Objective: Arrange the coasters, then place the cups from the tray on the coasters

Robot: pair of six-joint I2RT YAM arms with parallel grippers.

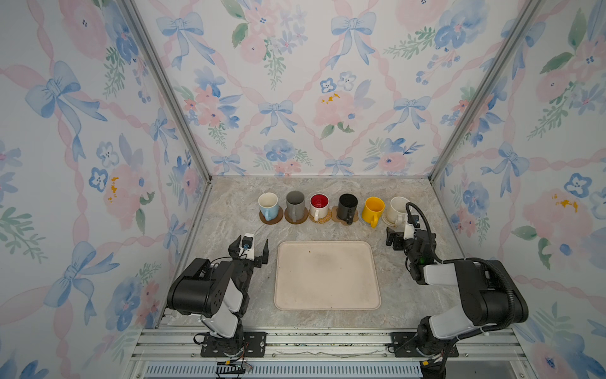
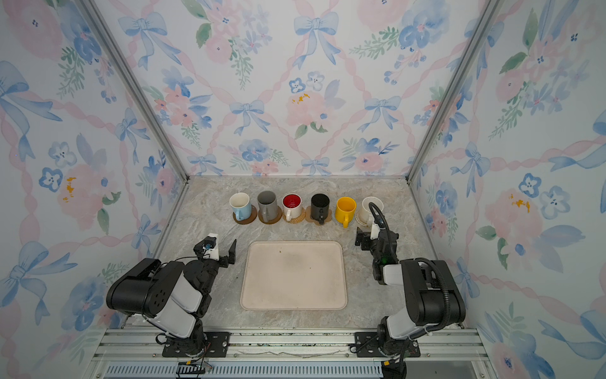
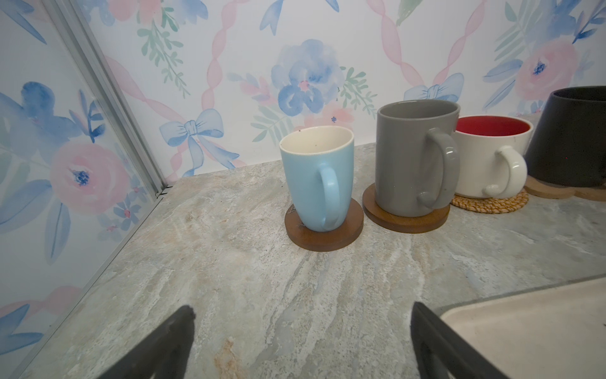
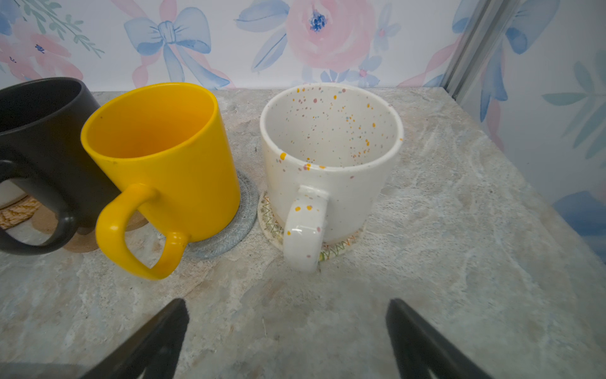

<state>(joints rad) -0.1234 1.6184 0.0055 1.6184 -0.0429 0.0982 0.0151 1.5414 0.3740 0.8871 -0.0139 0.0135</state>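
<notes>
Left fingers (image 3: 167,344) apart, right fingers (image 4: 164,338) apart, cups (image 3: 410,157) on coasters (image 3: 324,239)

The surface (image 3: 262,295) under the left end effector (image 3: 301,315) looks like matt, veined stone; ahead of it the grey mug (image 3: 406,157) is glossy ceramic on a smooth, matt wooden disc (image 3: 406,224); the rattan round (image 3: 492,203) is coarse weave; ahead of the right end effector (image 4: 285,305), the speckled mug (image 4: 331,183) gleams; the black mug (image 4: 42,131) is matt; the blue-grey coaster (image 4: 229,236) is braided cord.
</notes>
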